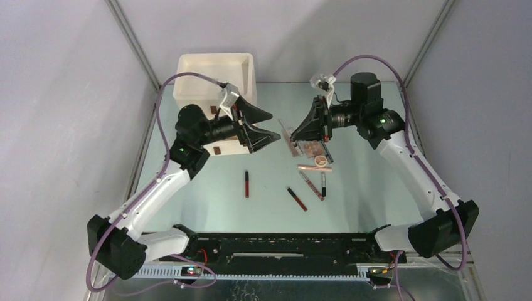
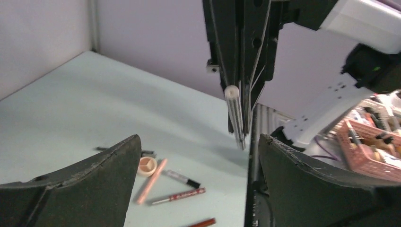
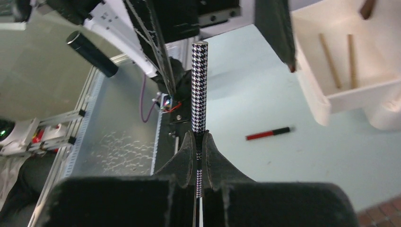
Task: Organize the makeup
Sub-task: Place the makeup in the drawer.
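The right gripper (image 3: 199, 139) is clamped on the tail of a houndstooth pencil (image 3: 199, 90), whose long axis stands upright across its jaws. Its free tip sits at the mouth of the left gripper (image 2: 198, 139), spread wide, touching neither finger. Open air surrounds both; the drawer box (image 1: 213, 75) lies behind the left jaws

Cream box (image 1: 213, 75) sits at eleven o'clock on the table (image 1: 351, 207). Left gripper (image 1: 275, 125) gapes wide beside it. Right gripper (image 1: 296, 137), pinched shut, faces it from two o'clock. A red tube (image 1: 246, 184) lies at eight.
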Controlling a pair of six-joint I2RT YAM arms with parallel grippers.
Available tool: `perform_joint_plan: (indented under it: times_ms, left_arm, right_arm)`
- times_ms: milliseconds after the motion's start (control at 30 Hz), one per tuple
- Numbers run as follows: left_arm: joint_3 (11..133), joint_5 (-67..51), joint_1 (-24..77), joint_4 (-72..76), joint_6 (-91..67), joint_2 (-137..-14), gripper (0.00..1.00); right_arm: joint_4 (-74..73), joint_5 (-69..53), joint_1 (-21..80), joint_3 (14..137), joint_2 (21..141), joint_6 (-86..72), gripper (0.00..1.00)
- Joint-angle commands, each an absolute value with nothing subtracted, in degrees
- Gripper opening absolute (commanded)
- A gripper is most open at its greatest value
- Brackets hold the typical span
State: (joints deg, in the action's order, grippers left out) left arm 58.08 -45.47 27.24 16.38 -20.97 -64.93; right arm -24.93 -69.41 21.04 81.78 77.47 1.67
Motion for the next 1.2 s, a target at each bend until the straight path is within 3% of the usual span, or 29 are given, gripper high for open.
perform_joint_plan:
  times_ms: [0,133,200,567,600,700,833,967,1167]
  left_arm:
    - [60.1,-49.5,29.9,28.2,-29.5,-65.9,0.97]
    - [58.5,-49.2,31.4,30.8,-29.8,-65.8,0.91]
    - [58.4,-49.3,31.9,30.9,-29.9,-66.1,0.83]
    - [58.9,-51.8,32.9,32.5,-30.8,-68.8,0.28]
    - [59.1,-52.2,32.8,32.7,-30.8,-68.8,0.22]
    - [60.3,-52.9,32.3,30.4,-27.7,-67.9,0.06]
    - [65.8,-43.8,31.6,0.7,-2.8,-63.4,0.0]
    - [66.9,-23.0,31.7,-15.1,23.8,-59.0,0.0]
    - [60.7,0.2,31.8,-17.9,45.4,-57.2,0.0]
  right_arm:
    - [-25.6,-72.8,24.1,82.4,76.4,3.8,0.0]
    - [-26.1,-73.3,25.3,82.1,76.4,4.4,0.0]
    - [-26.1,-73.4,25.4,81.9,76.4,4.5,0.0]
    - [-27.0,-73.3,25.8,81.8,76.2,5.5,0.02]
    - [-27.6,-72.8,25.8,81.8,76.1,6.2,0.07]
    - [-31.2,-67.8,25.2,81.9,75.2,10.7,0.45]
    - [-35.3,-59.4,22.9,81.1,73.2,15.4,0.97]
    - [-38.1,-55.7,19.7,79.1,71.0,18.9,1.0]
    - [-39.2,-52.1,18.0,74.5,68.5,21.9,1.0]
